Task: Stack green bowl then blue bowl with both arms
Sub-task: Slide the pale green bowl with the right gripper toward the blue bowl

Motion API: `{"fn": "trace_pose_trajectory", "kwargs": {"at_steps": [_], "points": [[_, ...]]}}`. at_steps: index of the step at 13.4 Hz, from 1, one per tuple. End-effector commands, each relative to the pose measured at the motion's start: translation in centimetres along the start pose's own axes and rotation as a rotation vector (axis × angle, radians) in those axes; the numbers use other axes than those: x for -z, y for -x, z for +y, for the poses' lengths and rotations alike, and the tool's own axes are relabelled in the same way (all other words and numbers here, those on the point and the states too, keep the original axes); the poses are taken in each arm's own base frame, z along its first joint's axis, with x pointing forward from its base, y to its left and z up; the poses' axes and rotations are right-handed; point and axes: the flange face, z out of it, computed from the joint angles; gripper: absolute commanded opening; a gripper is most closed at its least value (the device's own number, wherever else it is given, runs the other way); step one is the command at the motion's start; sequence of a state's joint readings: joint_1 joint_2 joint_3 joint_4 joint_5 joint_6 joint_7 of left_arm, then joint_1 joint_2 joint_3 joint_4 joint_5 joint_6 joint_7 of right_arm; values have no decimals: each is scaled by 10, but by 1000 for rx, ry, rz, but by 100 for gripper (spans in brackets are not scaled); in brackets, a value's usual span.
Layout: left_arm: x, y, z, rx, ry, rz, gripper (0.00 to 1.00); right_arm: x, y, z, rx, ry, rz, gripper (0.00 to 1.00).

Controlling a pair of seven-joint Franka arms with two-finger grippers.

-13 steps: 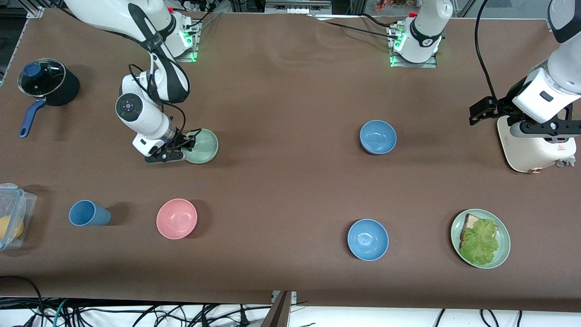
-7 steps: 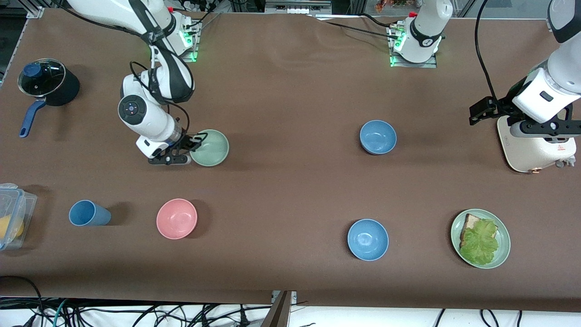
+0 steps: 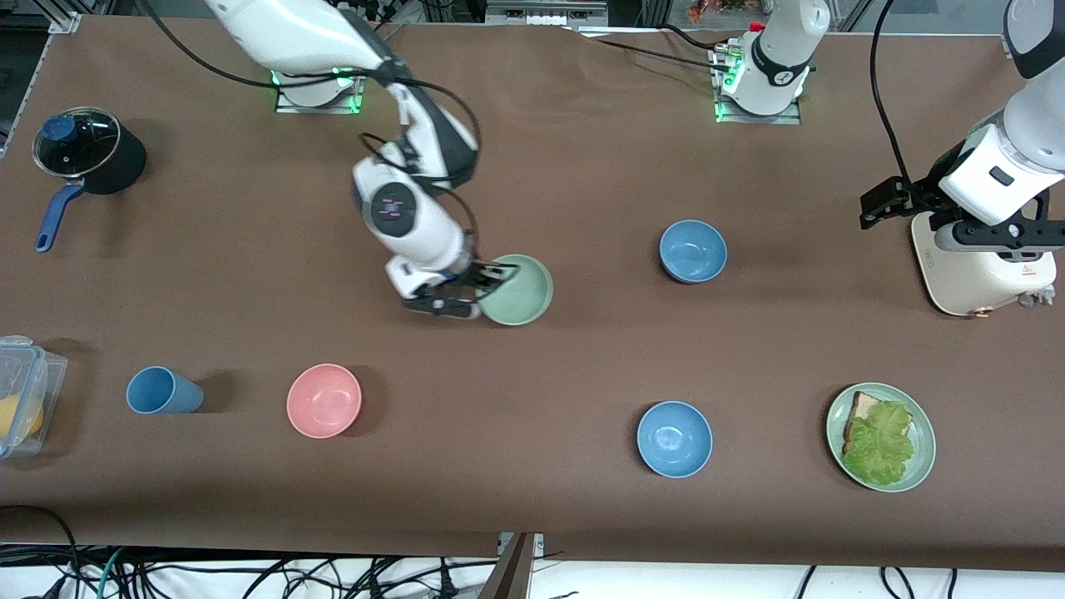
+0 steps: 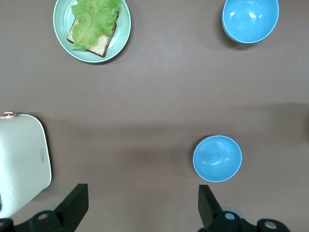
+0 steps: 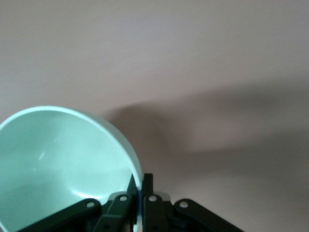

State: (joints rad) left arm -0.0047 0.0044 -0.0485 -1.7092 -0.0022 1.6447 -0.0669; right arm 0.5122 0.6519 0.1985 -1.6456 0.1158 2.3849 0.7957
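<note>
Two bowls to stack, none stacked yet. Landmark for places: muted blue bowl (image 3: 693, 250), sitting alone on the table (image 3: 532, 166). Going across the front view from the right arm's end: black pot (image 3: 87, 151), clear container (image 3: 25, 395), blue cup (image 3: 162, 391) and pink bowl (image 3: 324, 400), all well toward that end from the landmark and untouched. Next, right gripper (image 3: 466, 291) clamped tight on the rim of the green bowl (image 3: 517, 289); right wrist view confirms one finger inside the rim, one outside, bowl tilted. Green bowl (image 5: 63, 169) apparently carried just above the table, judging by the shadow under it, now near the landmark on its right-arm side, apart from it. Brighter blue bowl (image 3: 674, 438) nearer the front camera than the landmark, not part of the job. Plate with lettuce and bread (image 3: 880, 437) and white toaster (image 3: 978, 266) toward the left arm's end. Left gripper (image 4: 140, 205) waiting over the toaster's edge, fingers spread wide, nothing between them. Judged status: first pick made, green bowl in transit. Left to do: set green bowl down in the muted blue one.
</note>
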Motion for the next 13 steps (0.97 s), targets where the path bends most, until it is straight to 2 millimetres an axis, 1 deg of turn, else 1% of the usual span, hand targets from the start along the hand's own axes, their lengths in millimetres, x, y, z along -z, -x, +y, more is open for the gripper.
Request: {"fn": "trace_pose_trajectory", "kwargs": {"at_steps": [1,2,6,7,8,9,11,12,13], "points": [[5,1,1,1,-4,3,100,-21,4,-37,-36,2,19,0],[5,1,1,1,-4,5,100,-25,9,-44,-39,1,22,0],[4,1,0,3,-4,0,100,-45,17,-51,-7,0,49,0],[4,1,1,1,-4,-1,100,-46,16,-51,-8,-7,54,14],[4,1,0,3,-4,-1,100,-46,15,-52,-6,-11,57,52],[4,1,0,3,-4,-1,100,-40,14,-53,-14,-19,62,100],[4,1,0,3,-4,-1,100,-30,11,-55,-45,-29,76,100],[4,1,0,3,-4,-1,100,-7,-1,-57,-40,-46,108,100],[4,1,0,3,-4,-1,100,17,-15,-53,-46,-48,140,100]]}}
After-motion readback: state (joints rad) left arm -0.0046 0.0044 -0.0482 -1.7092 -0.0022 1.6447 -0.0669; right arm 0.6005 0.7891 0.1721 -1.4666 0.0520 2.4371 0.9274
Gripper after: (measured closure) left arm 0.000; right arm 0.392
